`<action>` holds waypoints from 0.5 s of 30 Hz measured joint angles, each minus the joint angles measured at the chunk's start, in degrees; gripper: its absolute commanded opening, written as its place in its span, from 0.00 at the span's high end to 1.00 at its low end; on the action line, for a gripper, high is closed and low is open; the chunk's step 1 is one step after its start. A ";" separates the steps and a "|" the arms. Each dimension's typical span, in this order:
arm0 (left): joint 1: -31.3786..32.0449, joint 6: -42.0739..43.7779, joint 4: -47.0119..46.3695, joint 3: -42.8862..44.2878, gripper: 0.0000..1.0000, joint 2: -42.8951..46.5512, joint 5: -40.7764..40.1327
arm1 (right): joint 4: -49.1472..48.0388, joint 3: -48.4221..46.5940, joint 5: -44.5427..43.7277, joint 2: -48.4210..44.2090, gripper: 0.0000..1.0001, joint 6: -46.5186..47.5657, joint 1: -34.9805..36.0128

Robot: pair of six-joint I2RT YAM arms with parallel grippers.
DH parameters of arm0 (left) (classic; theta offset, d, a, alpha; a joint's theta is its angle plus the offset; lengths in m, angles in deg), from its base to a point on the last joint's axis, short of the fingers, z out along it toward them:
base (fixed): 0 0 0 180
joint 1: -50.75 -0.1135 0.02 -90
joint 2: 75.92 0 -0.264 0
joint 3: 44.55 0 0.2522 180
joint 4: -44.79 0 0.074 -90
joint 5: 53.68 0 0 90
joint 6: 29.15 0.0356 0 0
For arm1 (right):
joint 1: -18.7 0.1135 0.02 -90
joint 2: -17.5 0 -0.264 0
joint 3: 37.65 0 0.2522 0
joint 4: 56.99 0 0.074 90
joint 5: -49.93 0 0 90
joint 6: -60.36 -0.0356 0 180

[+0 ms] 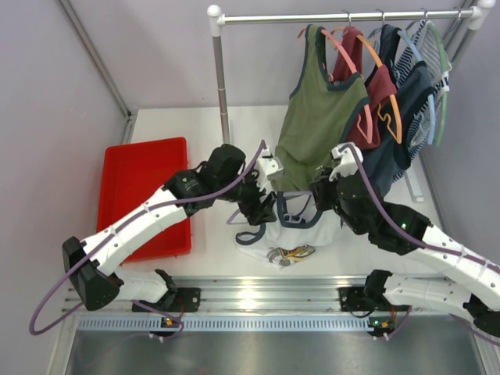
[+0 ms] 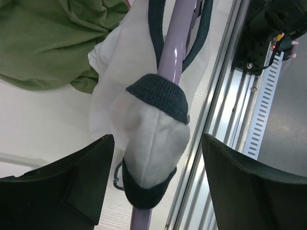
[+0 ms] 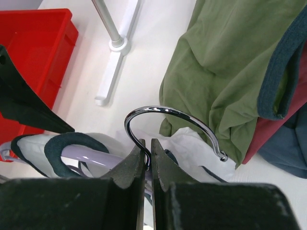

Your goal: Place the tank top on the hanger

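The white tank top (image 1: pixel 301 226) with navy trim hangs between my two grippers, its printed graphic bunched at the bottom. One shoulder strap (image 2: pixel 156 120) is looped over the lavender hanger (image 2: pixel 169 62) arm. My left gripper (image 2: pixel 158 187) is open, its jaws on either side of that strap end, touching nothing. My right gripper (image 3: pixel 147 152) is shut on the hanger's chrome hook (image 3: pixel 168 115) at its stem and holds the hanger up. The lavender arm (image 3: pixel 88 155) shows left of the right gripper's fingers, with white cloth and navy trim over it.
A garment rack (image 1: pixel 344 17) at the back holds an olive-green tank top (image 1: pixel 316 117), a maroon top (image 1: pixel 379 98) and dark tops on coloured hangers. A red bin (image 1: pixel 141 195) lies at the left. The rack's post and foot (image 3: pixel 112 57) stand close behind. Aluminium rails (image 2: pixel 225 110) run along the near edge.
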 measured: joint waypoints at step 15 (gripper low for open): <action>-2.01 0.79 -0.46 -0.28 0.64 0.02 6.84 | 0.59 -4.11 0.02 0.61 1.00 3.26 0.00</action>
